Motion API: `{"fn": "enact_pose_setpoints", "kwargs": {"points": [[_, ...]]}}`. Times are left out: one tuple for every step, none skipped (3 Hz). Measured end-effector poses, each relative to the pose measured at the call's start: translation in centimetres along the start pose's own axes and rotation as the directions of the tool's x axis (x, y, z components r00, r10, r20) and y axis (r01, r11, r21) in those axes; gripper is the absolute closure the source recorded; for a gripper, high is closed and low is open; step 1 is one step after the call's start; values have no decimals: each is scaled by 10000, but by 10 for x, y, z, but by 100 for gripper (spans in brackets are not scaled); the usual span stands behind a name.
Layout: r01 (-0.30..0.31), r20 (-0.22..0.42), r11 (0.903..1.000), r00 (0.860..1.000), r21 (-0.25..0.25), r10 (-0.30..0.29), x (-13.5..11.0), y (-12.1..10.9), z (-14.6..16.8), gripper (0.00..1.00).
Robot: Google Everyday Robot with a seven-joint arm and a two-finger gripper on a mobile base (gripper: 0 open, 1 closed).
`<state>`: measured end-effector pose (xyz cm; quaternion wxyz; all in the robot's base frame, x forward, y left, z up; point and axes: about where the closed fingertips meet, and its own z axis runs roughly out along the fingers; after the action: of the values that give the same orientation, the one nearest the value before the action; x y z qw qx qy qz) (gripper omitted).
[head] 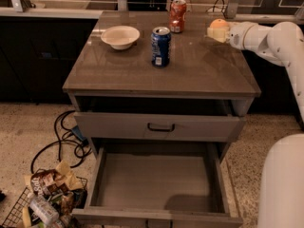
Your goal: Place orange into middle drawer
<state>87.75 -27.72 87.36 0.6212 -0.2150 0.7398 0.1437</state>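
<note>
One gripper [217, 33] reached over the far right corner of the cabinet top [199, 65], its tip against the orange [218, 23]. Whether it had clamped the fruit could not be determined. The middle drawer [156, 186] stood pulled open, well below the orange and nearer the camera. The transfer would likely require clearing the top's front edge before descending.

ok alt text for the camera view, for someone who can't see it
A white robot arm's gripper is at a small round orange at the right rear of a grey-brown cabinet top, whose wide grey middle drawer stands open and bare below. A cream bowl, a blue soda can and a red-orange soda can also stand on the top.
</note>
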Motion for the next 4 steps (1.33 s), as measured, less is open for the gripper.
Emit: {"fn": "enact_pose_setpoints", "kwargs": {"points": [[525, 374, 9966, 9978, 632, -549, -34, -10, -57, 100], [805, 483, 9927, 9952, 894, -851, -47, -7, -110, 100], [1541, 250, 9853, 9874, 743, -1563, -48, 17, -174, 100], [1991, 6, 9794, 9800, 345, -1992, -38, 36, -205, 100]]}}
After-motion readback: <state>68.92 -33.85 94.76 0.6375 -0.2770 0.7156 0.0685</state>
